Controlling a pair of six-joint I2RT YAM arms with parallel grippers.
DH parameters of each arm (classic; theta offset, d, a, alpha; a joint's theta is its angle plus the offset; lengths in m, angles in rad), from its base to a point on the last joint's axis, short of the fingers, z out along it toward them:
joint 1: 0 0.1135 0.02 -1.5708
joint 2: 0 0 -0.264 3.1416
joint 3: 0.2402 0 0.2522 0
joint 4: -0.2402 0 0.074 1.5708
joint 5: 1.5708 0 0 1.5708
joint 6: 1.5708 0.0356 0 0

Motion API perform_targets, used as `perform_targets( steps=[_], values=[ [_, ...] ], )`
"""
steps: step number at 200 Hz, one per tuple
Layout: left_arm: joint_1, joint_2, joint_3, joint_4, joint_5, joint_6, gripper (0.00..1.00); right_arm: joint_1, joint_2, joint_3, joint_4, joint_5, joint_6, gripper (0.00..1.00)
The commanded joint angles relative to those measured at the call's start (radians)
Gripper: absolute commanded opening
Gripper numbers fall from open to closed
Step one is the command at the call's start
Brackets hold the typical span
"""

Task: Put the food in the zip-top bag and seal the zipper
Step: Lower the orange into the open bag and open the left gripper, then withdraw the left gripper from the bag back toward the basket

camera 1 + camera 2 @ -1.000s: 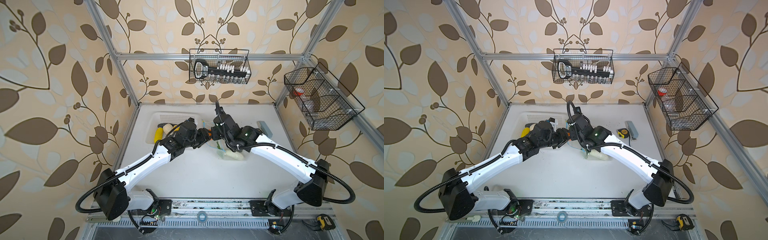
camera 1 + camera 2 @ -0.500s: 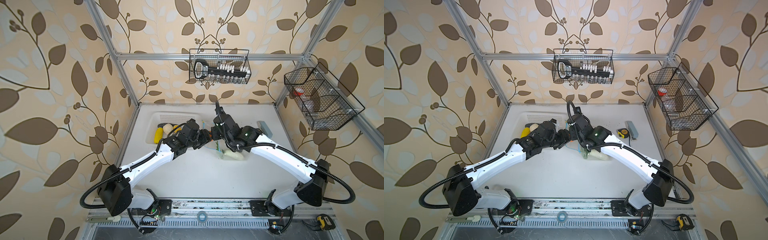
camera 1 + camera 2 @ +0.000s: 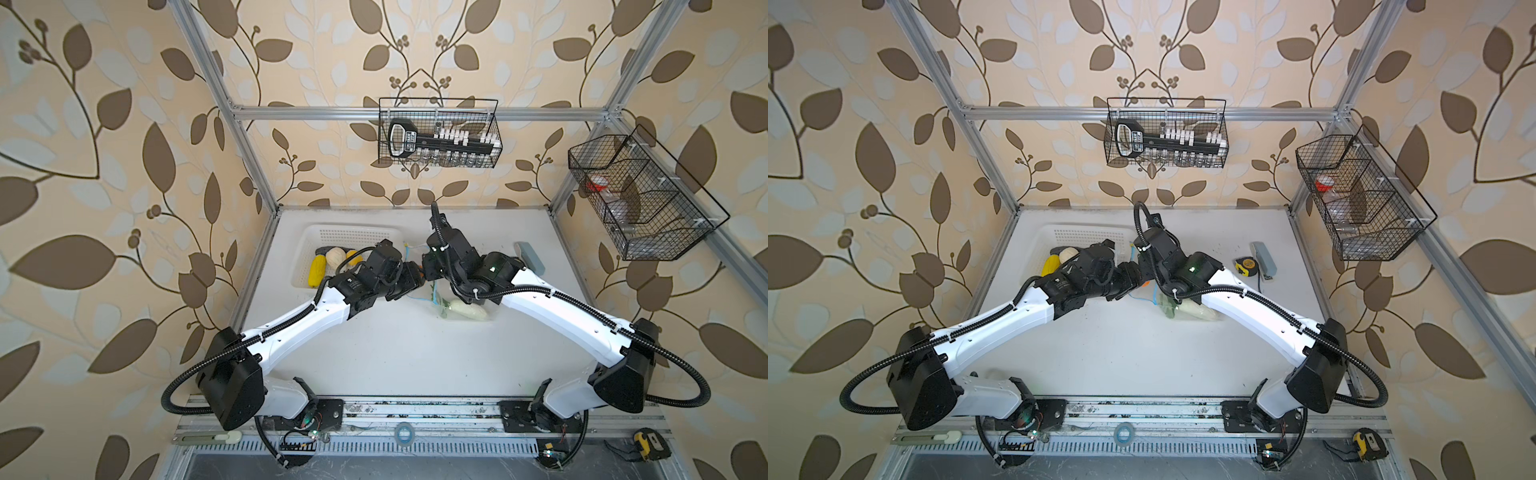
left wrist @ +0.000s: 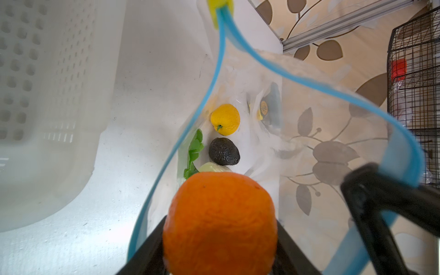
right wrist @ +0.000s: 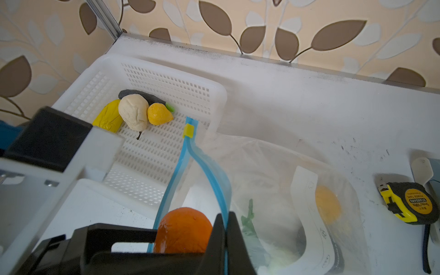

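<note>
- Compared with a second ago, the left arm is reaching slightly lower, while the right arm is showing no visible shift
- The left gripper (image 4: 221, 228) is clamping the round, dimpled orange toy fruit (image 4: 219, 204), which is filling the lower centre of the left wrist view
- The right gripper (image 5: 225, 238) is pinching together on the blue zipper strip (image 4: 309, 83) and is holding up one side of the clear, crinkly zip-top bag (image 5: 273, 171), so the mouth is gaping as a wide loop
- In the lower centre of the right wrist view the orange toy fruit is sitting between the two runs of strip, so it is judged to be at the threshold and not yet dropped in
- Already lying inside the bag, mid-frame in the left wrist view, are a yellow lemon (image 4: 225, 119), a dark pebbly oval toy (image 4: 223, 151) and a white radish with green leaves
- Waiting in the white perforated plastic basket (image 5: 166, 78), at the upper left of the right wrist view, are yellow corn (image 5: 108, 117), a whitish lumpy cauliflower (image 5: 134, 112), a yellow-orange peach (image 5: 159, 114) and a dark eggplant (image 5: 142, 94)
- The task is looking roughly half done, with the yellow slider tab (image 5: 188, 130) parked at the strip's end and the sealing not begun
</note>
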Motion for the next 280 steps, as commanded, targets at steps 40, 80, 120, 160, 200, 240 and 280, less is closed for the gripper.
perform_targets(
  steps=[40,80,120,160,200,240,280],
  values=[
    [-0.010,-0.016,0.045,0.004,-0.030,0.028,0.65,-0.003,-0.026,0.014,0.021,-0.014,0.006,0.00],
    [-0.010,-0.022,0.040,0.006,-0.032,0.031,0.66,-0.003,-0.026,0.016,0.022,-0.018,0.005,0.00],
    [-0.011,-0.024,0.039,0.006,-0.033,0.031,0.66,-0.001,-0.024,0.016,0.022,-0.021,0.007,0.00],
    [-0.011,-0.035,0.039,-0.001,-0.040,0.037,0.66,-0.001,-0.024,0.013,0.022,-0.019,0.008,0.00],
    [-0.008,-0.067,0.096,-0.122,-0.132,0.122,0.68,-0.001,-0.029,0.001,0.025,-0.015,0.008,0.00],
    [0.042,-0.106,0.173,-0.297,-0.289,0.235,0.80,-0.003,-0.029,-0.017,0.043,-0.025,0.012,0.00],
    [0.240,-0.072,0.192,-0.398,-0.287,0.251,0.81,-0.003,-0.020,-0.021,0.059,-0.040,0.009,0.00]
  ],
)
